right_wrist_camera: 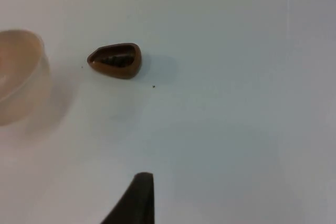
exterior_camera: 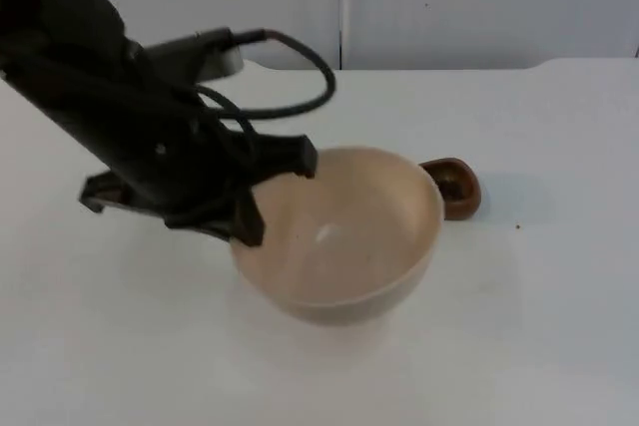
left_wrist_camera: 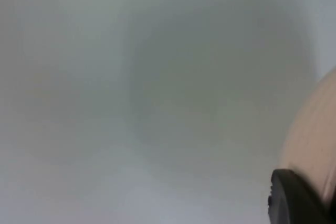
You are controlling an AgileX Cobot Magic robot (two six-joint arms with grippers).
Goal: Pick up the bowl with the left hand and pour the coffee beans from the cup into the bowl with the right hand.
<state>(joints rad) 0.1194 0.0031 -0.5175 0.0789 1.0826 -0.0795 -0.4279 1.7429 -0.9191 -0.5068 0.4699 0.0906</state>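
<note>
We've got the left end effector (exterior_camera: 262, 182) clamped on the bowl (exterior_camera: 344, 236) rim. Cup (exterior_camera: 454, 187) sits untouched on the counter (exterior_camera: 519, 326); right end effector (right_wrist_camera: 137, 203) waits empty, can't tell if it's open or closed.

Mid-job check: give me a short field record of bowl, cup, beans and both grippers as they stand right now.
bowl: beige bowl, open side up, no beans inside
left gripper: left gripper at the bowl's rim, one finger inside, one outside
cup: brown cup on the white table, beside the bowl, apart from it
beans: dark coffee beans in the cup
stray bean: one dark speck on the table near the cup
right gripper: waits away from the cup
</note>
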